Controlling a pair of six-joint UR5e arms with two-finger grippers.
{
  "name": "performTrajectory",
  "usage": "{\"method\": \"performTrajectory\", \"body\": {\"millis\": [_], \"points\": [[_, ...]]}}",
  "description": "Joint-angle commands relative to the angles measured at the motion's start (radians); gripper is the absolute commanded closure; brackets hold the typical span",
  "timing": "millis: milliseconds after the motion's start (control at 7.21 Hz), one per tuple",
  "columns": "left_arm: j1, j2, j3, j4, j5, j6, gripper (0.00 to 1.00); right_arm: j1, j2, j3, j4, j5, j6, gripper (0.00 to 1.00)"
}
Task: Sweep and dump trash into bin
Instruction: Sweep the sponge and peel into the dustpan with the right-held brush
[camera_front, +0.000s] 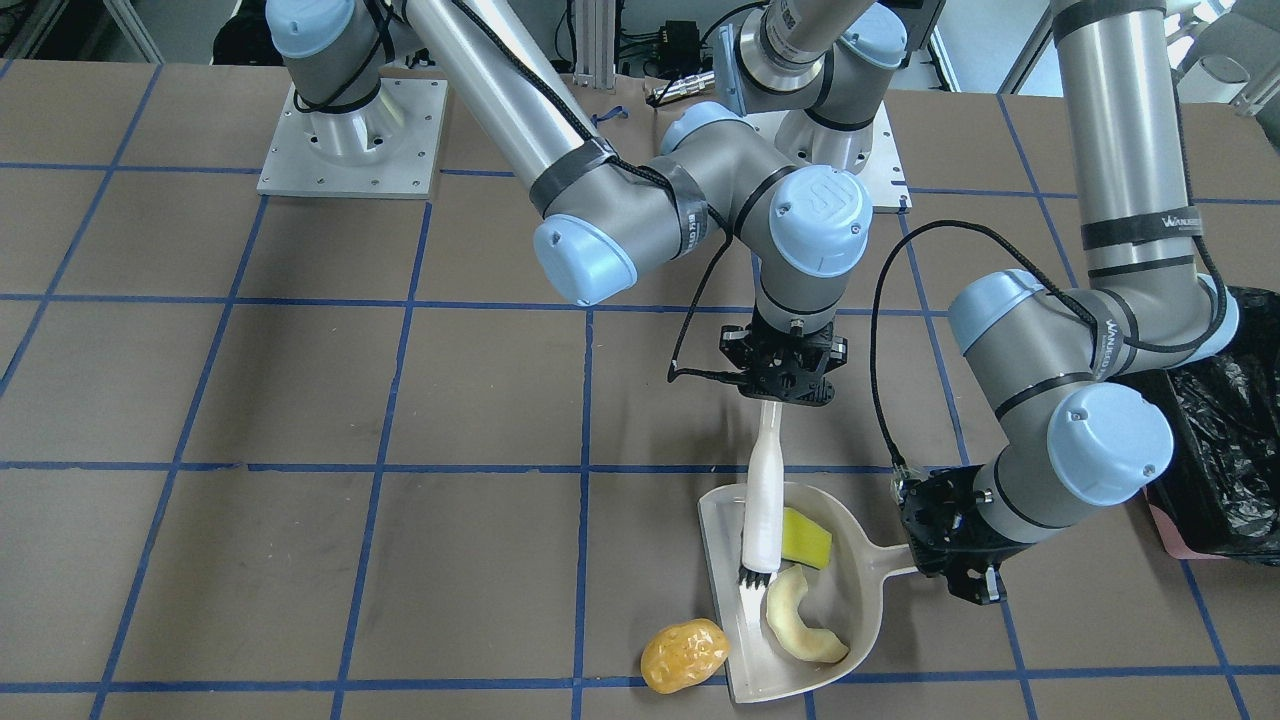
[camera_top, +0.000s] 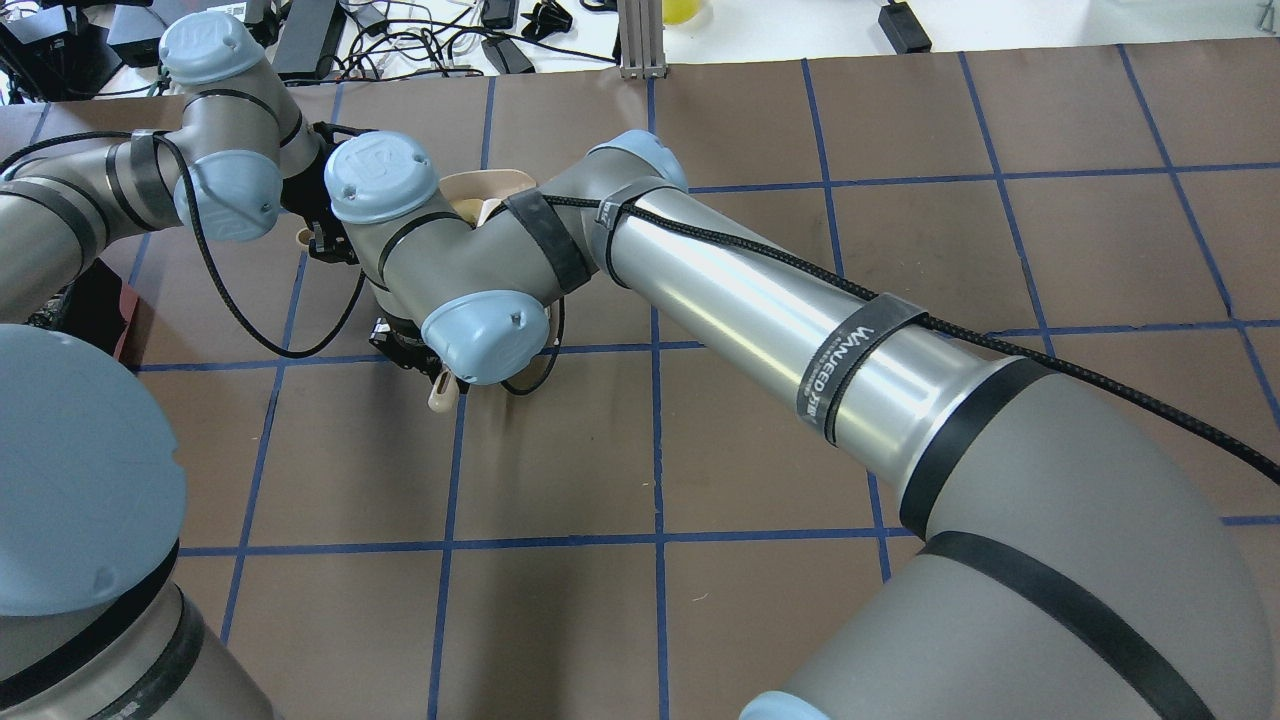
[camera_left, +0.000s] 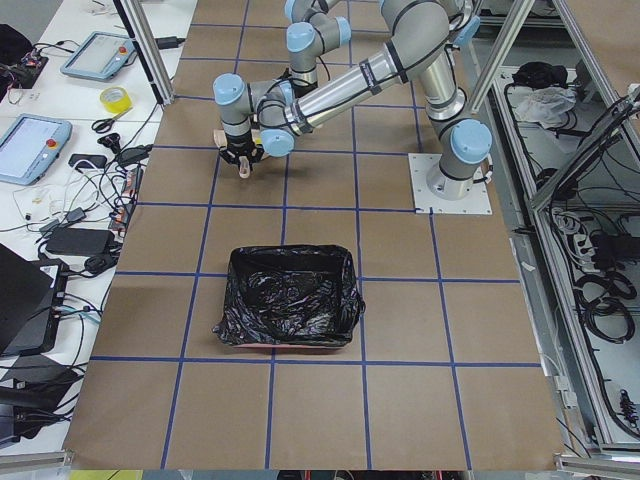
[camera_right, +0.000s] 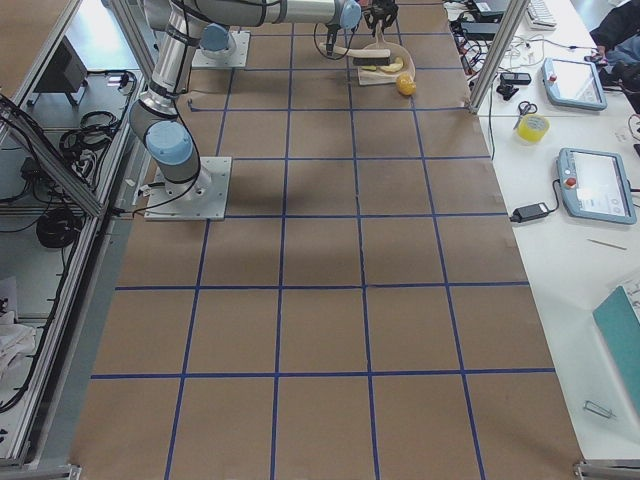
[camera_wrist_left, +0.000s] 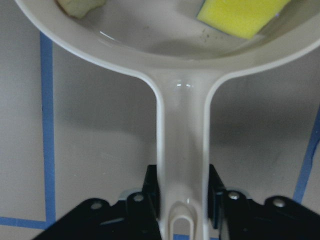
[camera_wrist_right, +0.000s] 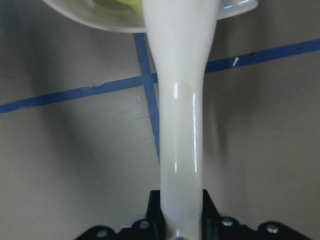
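The beige dustpan lies on the table with its mouth toward the amber-orange lump, which sits on the table just outside the pan's lip. The yellow sponge wedge and the cream crescent slice lie inside the pan. My left gripper is shut on the dustpan handle. My right gripper is shut on the white brush, whose bristles rest inside the pan beside the crescent. The pink bin with its black bag stands to the left arm's side.
The table is brown with blue tape grid lines. In the exterior left view the bin stands about two grid squares nearer the camera than the dustpan. My right arm hides most of the pan from overhead. Cables and tablets lie along the operators' side.
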Motion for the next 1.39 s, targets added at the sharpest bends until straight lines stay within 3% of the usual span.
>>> {"method": "performTrajectory", "body": {"millis": [0,694,1249], "points": [[0.000,0.000,0.008,-0.001,0.011,0.001,0.91,-0.065,-0.063,0.019,0.133,-0.044,-0.025,1.00],[0.000,-0.002,0.007,-0.001,0.011,0.001,0.91,-0.228,-0.055,0.027,0.131,-0.121,-0.315,1.00],[0.000,-0.002,0.007,-0.001,0.011,0.001,0.91,-0.261,0.055,-0.034,0.072,-0.130,-0.413,1.00]]}}
